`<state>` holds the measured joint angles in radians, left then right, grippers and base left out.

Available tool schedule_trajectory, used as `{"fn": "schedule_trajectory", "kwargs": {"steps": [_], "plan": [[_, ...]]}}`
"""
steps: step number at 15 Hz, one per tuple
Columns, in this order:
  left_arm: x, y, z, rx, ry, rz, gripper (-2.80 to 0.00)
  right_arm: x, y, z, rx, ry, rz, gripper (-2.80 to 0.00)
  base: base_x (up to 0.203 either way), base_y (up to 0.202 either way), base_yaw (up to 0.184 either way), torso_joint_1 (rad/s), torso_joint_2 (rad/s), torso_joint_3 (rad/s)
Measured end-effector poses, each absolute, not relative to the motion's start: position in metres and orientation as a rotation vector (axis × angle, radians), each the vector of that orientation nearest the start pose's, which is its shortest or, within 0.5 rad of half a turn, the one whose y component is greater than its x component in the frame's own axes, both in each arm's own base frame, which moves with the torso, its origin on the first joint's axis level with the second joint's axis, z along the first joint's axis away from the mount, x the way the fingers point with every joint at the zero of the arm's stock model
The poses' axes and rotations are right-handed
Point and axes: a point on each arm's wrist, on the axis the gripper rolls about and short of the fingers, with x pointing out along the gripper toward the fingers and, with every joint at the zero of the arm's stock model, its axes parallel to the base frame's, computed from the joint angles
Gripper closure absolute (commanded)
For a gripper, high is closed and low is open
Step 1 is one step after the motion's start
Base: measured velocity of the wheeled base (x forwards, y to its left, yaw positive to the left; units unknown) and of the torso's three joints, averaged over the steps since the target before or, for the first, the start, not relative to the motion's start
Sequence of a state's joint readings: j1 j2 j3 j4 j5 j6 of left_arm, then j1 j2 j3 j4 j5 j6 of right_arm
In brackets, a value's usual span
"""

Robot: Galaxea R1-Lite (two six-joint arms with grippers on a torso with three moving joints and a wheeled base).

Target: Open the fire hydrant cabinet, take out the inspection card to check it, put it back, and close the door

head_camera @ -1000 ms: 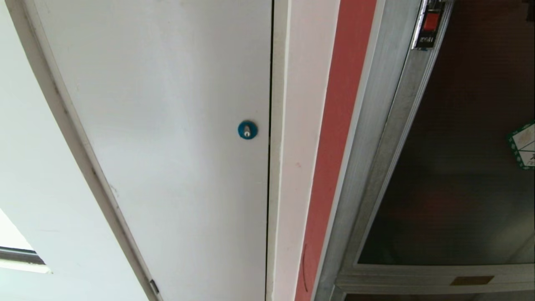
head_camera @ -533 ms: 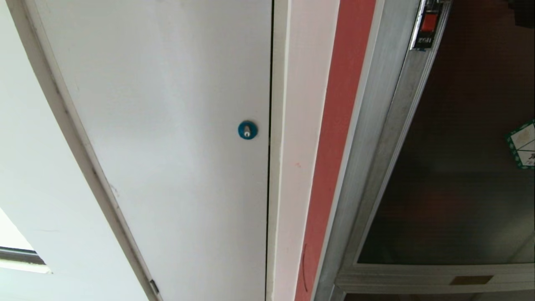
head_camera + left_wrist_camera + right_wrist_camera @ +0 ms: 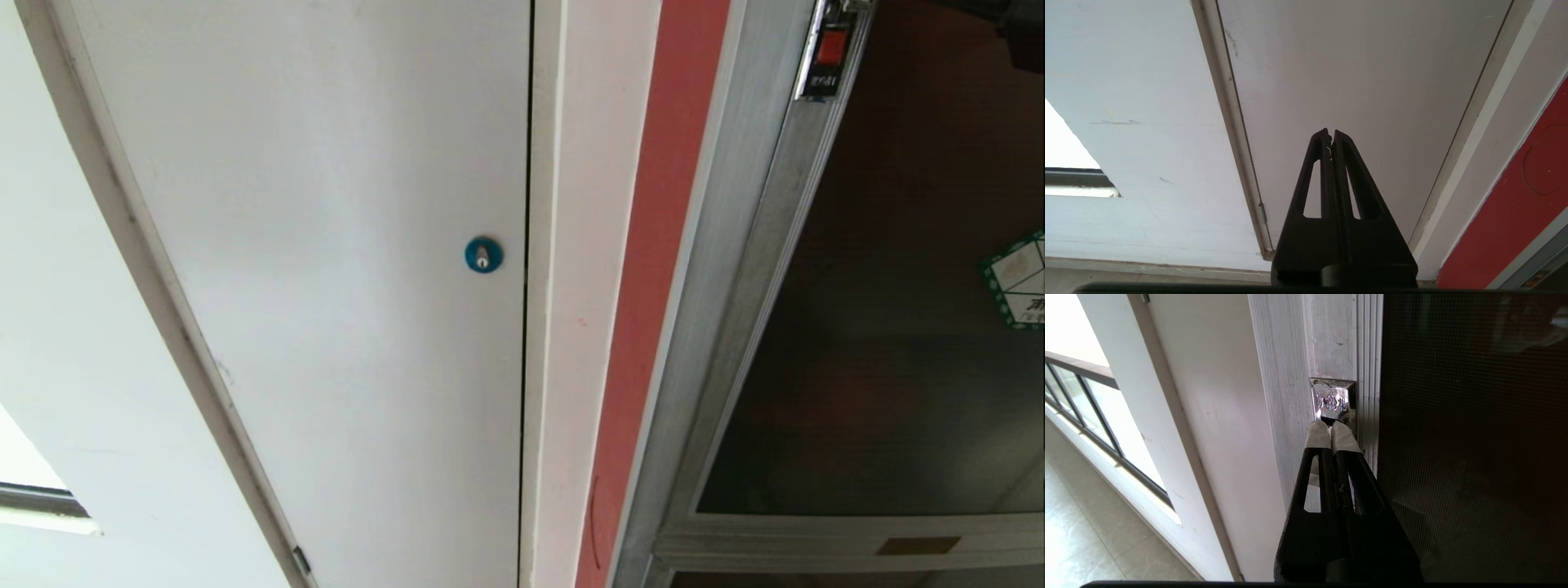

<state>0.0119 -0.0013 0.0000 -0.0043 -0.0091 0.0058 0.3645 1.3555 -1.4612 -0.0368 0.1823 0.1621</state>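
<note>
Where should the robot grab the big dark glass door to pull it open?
Probably at the small shiny metal latch on the dark glass door's aluminium frame edge, coming straight at it from the front. The glass is flat and smooth, and the latch is the only raised bit. The right gripper, fingers shut, already points there.

Door [image 3: 898, 327] shut, blocks cabinet; right gripper [image 3: 1332, 430] closed at latch [image 3: 1333, 401].

The right gripper [image 3: 1332, 435] sits with its tips at the latch [image 3: 1333, 401] on the frame of the door [image 3: 1470, 437] — glass to one side, wall to the other. The left gripper [image 3: 1330, 141] hangs before the white door [image 3: 1363, 73] — well apart from it.
</note>
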Motion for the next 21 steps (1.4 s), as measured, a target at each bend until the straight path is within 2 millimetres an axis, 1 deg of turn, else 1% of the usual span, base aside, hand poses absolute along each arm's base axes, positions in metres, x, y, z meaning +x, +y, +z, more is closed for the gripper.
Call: {"fn": "schedule_trajectory", "kwargs": {"steps": [6, 15, 18, 21], "plan": [[-0.023, 0.000, 0.076, 0.006, -0.006, 0.003, 0.00, 0.191, 0.078, 0.390, 0.141, -0.053, 0.559, 0.00, 0.000, 0.000, 0.000, 0.000, 0.00, 0.000], [-0.023, 0.000, 0.076, 0.006, -0.006, 0.003, 0.00, 0.196, 0.077, 0.391, 0.132, -0.069, 0.549, 0.00, 0.000, 0.000, 0.000, 0.000, 0.00, 0.000], [-0.023, 0.000, 0.076, 0.006, -0.005, 0.003, 0.00, 0.192, 0.076, 0.392, 0.132, -0.075, 0.562, 0.00, 0.000, 0.000, 0.000, 0.000, 0.00, 0.000], [-0.023, 0.000, 0.076, 0.006, -0.006, 0.003, 0.00, 0.184, 0.075, 0.396, 0.134, -0.093, 0.570, 0.00, 0.000, 0.000, 0.000, 0.000, 0.00, 0.000]]}}
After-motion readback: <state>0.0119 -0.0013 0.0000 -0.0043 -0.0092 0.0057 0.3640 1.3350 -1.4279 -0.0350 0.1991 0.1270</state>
